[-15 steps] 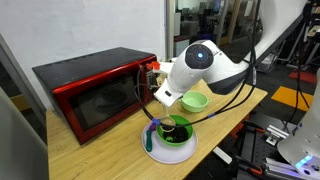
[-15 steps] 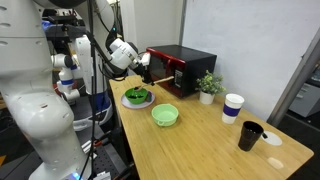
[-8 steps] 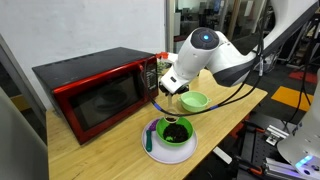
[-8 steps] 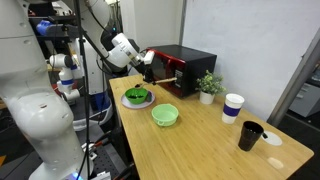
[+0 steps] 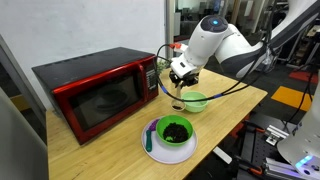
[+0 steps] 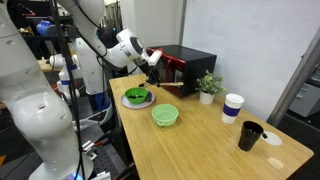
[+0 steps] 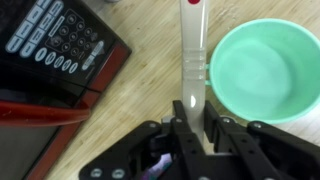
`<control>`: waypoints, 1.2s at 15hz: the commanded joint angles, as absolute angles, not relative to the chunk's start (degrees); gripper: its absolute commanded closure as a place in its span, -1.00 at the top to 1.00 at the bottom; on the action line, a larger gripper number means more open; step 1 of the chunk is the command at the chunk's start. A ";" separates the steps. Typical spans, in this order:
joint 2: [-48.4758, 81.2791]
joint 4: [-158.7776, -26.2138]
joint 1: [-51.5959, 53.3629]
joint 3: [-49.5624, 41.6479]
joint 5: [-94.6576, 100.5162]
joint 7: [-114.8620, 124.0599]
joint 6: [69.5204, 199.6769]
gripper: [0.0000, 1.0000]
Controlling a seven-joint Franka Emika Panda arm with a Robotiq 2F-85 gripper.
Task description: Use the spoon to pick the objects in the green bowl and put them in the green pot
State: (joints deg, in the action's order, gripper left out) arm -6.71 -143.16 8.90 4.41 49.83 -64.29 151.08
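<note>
Pose: arm (image 5: 222, 42) comes in from the upper right of an exterior view, white links folded at the elbow, wrist tipped down toward the wooden table (image 5: 100, 152). The gripper (image 5: 180, 77) hangs above the tabletop between the red microwave (image 5: 95, 90) and the green bowl (image 5: 196, 102), higher than either vessel. In an exterior view from the table's far end, the forearm reaches across in front of the microwave's corner, gripper (image 6: 153, 72) pointing downward and toward the bowl (image 6: 165, 115).

Tool state: in the wrist view the two fingers (image 7: 179, 128) are pressed together on the spoon (image 7: 193, 60), clamped on its handle. The pale shaft runs straight out from the jaws to the top edge of the picture, where a small red mark shows. It passes over bare wood, microwave keypad on one side, bowl (image 7: 268, 72) just beside it on the other. Shaft and bowl rim look very close; contact cannot be told.

Green pot (image 5: 176, 148): stands nearer the table's front edge, apart from the bowl, dark inside, a blue utensil (image 5: 150, 138) at its rim. Gripper is not over it.

Far end of the table: potted plant (image 6: 208, 86), white cup (image 6: 233, 107), black mug (image 6: 250, 135), all well apart from the arm.
</note>
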 commanded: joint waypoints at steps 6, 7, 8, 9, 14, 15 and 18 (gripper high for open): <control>-8.90 -144.73 8.07 3.99 49.45 -64.51 150.95 -0.55; -8.90 -144.74 8.07 3.99 49.45 -64.51 150.95 -0.55; -8.90 -144.74 8.07 3.99 49.45 -64.51 150.95 -0.55; -8.90 -144.74 8.07 3.99 49.45 -64.51 150.95 -0.55; -9.88 -144.87 7.74 3.18 48.14 -65.50 151.25 -0.89; -10.46 -145.14 7.56 2.42 46.63 -66.79 151.60 -0.89; -11.86 -145.84 6.84 -0.70 40.05 -72.00 152.20 -0.89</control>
State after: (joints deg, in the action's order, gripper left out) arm -9.36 -144.63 8.53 1.69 45.79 -65.72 151.01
